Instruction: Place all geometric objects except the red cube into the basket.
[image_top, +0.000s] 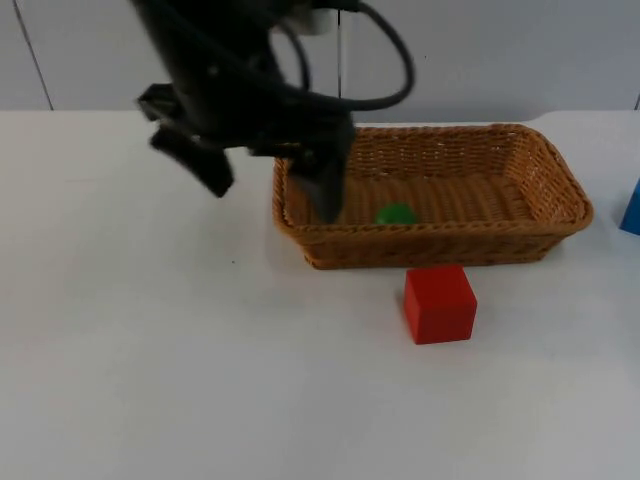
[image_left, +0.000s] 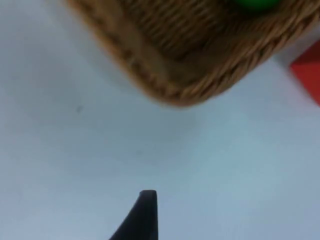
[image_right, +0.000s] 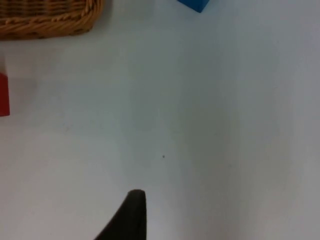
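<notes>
I am looking down on a white table (image_top: 150, 380) that ends at a grey wall. A rectangular wicker basket (image_top: 520, 236) sits on the table toward the far side. Inside it, close to the near wall and toward its left end, lies a small green ball (image_top: 397, 213).

My left gripper (image_top: 270, 175) hangs over the left end of the basket. Its two black fingers are spread wide apart and hold nothing: one finger (image_top: 328, 185) points down just inside the basket's left end, the other (image_top: 200, 165) stands outside the basket, over bare table. The green ball lies just to the right of the inner finger, near it but not touching it. In the left wrist view I see the basket's corner (image_left: 175, 90), the green ball (image_left: 256, 4) inside it and a sliver of red (image_left: 309, 72) beyond it.

A red cube (image_top: 439, 303) stands on the table just in front of the basket's near wall, apart from it. A blue block (image_top: 631, 208) lies at the table's right side, beside the basket's right end and well away from the left gripper.

The right wrist view looks along a black fingertip (image_right: 129, 215) onto bare table, with the basket's corner (image_right: 50, 22), the blue block (image_right: 194, 4) and the red cube's edge (image_right: 3, 95) farther off. The right gripper is open.
</notes>
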